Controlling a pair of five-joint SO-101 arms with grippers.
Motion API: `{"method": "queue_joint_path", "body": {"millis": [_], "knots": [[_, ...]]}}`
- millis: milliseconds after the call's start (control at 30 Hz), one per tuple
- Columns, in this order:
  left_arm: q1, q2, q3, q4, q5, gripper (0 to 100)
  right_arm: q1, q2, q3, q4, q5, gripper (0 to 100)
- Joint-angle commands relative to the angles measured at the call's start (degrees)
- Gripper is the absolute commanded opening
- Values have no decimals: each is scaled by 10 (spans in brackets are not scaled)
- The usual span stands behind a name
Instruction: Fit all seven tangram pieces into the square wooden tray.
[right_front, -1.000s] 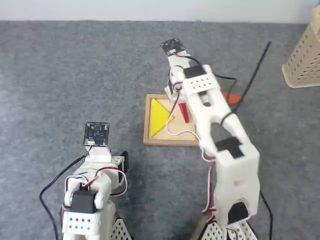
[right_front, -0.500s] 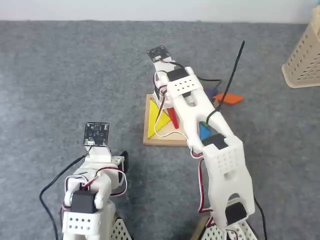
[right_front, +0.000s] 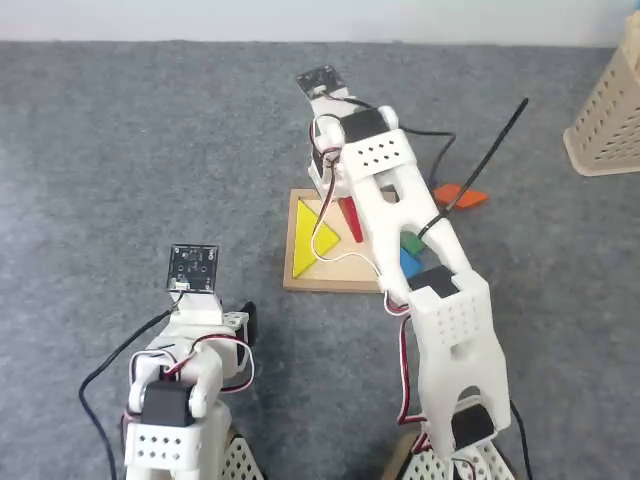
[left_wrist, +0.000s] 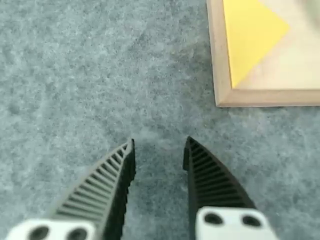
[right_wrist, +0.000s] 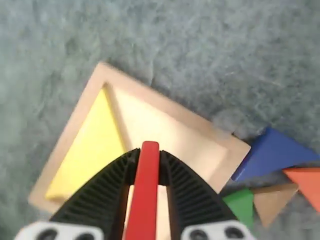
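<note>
High cam overhead, downward over table (right_front: 120, 150); wrist cams close-up, downward; tray (right_front: 330, 284) common to all 3

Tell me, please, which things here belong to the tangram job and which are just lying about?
Job: wooden tray; yellow triangle in it; red piece in the right gripper; blue triangle, green piece, brown piece and orange piece on the carpet beside the tray.
Lying about: slatted basket off to the right; black cable.

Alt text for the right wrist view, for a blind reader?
The right pincer grips a red piece over a wooden tray that holds a yellow triangle. A blue piece, an orange piece, a green piece and a brown piece lie on the grey carpet beside it.
</note>
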Motion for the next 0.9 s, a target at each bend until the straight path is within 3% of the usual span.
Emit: {"method": "queue_joint_path", "body": {"millis": [0,133,267,400,633,867], "knots": [[-3,-11,-1,-4,4,152,3,-11,-38,45,103,6],[-3,-11,-1,-4,4,152,1,-11,-26,125,237,7],[-3,-11,-1,-4,4,152,-4,-9,-25,140,263,7],[-3,-11,-1,-4,4,152,-31,8,3,167,439,7],[-3,-11,-1,-4,4,152,-28,59,-39,148,505,9],[-3,-11,-1,-4,4,152,-16,114,-140,143,510,13]]}}
